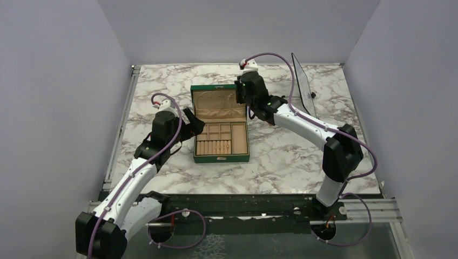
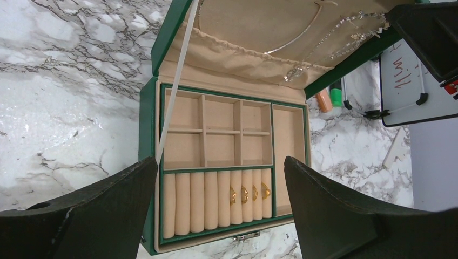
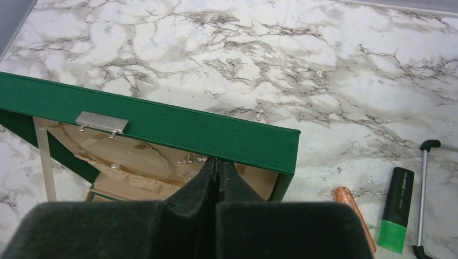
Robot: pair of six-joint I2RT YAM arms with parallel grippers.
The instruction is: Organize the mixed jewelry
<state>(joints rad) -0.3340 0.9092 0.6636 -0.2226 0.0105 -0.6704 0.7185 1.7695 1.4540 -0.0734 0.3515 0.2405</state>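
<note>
Marble table (image 1: 281, 162): we judge sorting nearly complete, gold rings (image 2: 243, 194) seated in the green box (image 2: 147, 116), chain (image 2: 293, 72) draped in its lid (image 3: 162, 127), left gripper (image 2: 220, 161) spread, right gripper (image 3: 216, 163) pressed together

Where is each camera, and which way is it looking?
Top: up behind the robot, looking down at the table and box; the left gripper and right gripper show beside the box.
Left wrist: near the box, looking down into its trays; its open fingers show.
Right wrist: above the lid, looking over its edge; its shut fingers show.
Both wrist views see the box and marker.
</note>
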